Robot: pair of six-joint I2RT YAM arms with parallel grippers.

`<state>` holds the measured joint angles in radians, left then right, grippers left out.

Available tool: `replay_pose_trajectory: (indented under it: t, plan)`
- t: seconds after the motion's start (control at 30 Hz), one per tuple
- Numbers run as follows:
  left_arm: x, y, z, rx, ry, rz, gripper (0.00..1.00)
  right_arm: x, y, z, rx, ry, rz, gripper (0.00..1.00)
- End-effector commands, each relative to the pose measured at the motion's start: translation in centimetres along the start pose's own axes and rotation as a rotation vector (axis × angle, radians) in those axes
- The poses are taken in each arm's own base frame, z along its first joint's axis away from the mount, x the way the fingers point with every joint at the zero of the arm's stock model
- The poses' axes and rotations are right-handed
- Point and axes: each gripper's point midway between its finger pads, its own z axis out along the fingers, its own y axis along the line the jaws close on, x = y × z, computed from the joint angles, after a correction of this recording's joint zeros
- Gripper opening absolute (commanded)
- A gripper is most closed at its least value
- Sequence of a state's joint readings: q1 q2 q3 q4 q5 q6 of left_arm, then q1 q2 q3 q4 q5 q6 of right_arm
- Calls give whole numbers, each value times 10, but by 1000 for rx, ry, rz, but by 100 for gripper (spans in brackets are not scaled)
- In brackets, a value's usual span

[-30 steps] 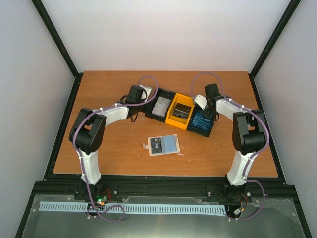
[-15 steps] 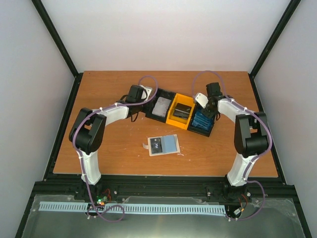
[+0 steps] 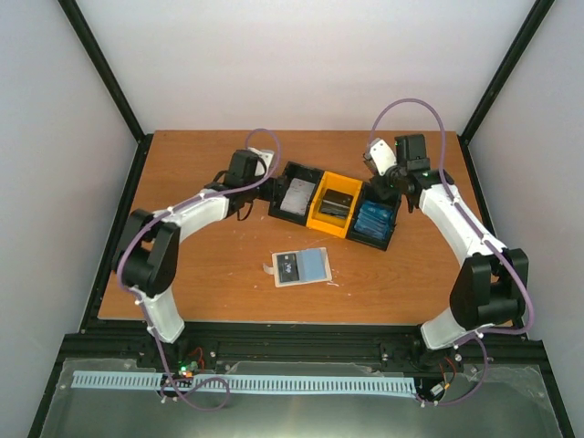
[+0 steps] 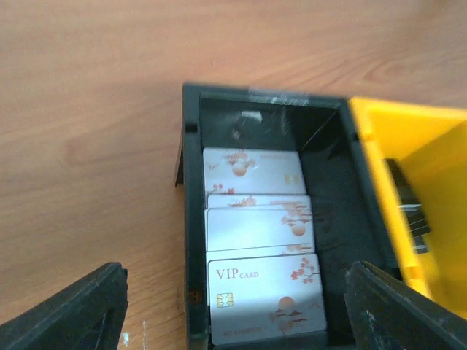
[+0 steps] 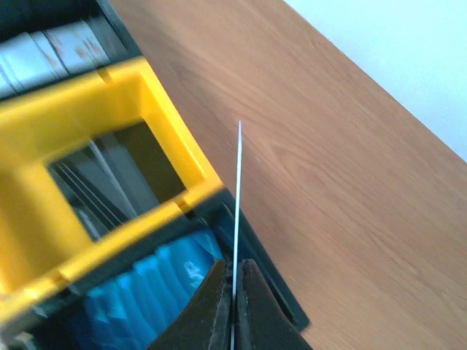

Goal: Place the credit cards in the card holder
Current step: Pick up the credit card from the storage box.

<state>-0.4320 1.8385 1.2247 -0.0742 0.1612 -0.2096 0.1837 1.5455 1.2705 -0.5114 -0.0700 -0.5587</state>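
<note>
1. Closest to me: the card holder (image 3: 301, 266) lies flat on the worktop (image 3: 201, 274), about mid-width and nearer the near edge than the tray is. It's cream w/ a little tab on its left side. Pale + blue-ish faces show on top, too small to say if those are cards already in.
2. Behind it, toward the far edge, is the black-and-yellow tray (image 4: 191, 219) w/ 3 bins. The grey-white cards (image 4: 255, 226) are in the left bin, overlapped in a row, w/ "VIP card" print and a gold chip. The dark cards (image 3: 336, 203) are in the yellow middle bin and the blue cards (image 5: 157, 281) in the right one.
3. The left gripper (image 4: 237, 273) hovers over the grey-white bin. Jaws are spread wide w/ nothing in them, and afaict they're not touching the cards.
4. The right gripper (image 5: 235, 281) is at the tray's far-right end, pinched tight on a thin card (image 5: 238, 189). It's edge-on, just a white sliver poking past the fingertips, so I can't tell the colour. It looks clear of the bins.
5. Step imo: one card picked, now it has to go to the holder. The next move needs a swing toward the near edge, then tilting the card flat and lining its edge up w/ the slot. The holder's loose, so the left arm prob has to pin it or it'll slide.
</note>
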Motion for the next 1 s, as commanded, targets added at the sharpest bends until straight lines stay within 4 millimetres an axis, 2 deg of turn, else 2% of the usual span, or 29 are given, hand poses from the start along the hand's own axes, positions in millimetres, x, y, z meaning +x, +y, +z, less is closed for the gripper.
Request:
replay_pose_trajectory:
  t: [0.0,0.13,0.23,0.3,0.47,0.63,0.73,0.8,0.9,0.97]
  plan:
    - [-48,-13,-55,15,-177,-67,84,-59,24,-34,-130,-191,218,3]
    - [-40,-29,-93,101,-223,-158,88,-106,66,-65,-417,-359,442,3]
    - [-28,-46,-121,206,-231,-233,92,-126,102,-89,-631,-432,533,3]
    - [-16,-62,-136,303,-214,-273,92,-131,125,-99,-734,-454,591,3]
    - [7,-103,-177,591,-200,-337,91,-122,183,-111,-990,-419,715,3]
    - [23,-124,-209,771,-219,-356,87,-120,230,-122,-1133,-362,700,3]
    - [33,-130,-217,841,-205,-372,78,-118,244,-126,-1196,-348,713,3]
    - [38,-131,-214,856,-187,-393,69,-116,252,-130,-1246,-331,713,3]
    - [40,-131,-213,865,-181,-400,54,-110,264,-134,-1285,-297,707,3]
    - [37,-135,-220,892,-199,-379,48,-105,269,-132,-1285,-278,707,3]
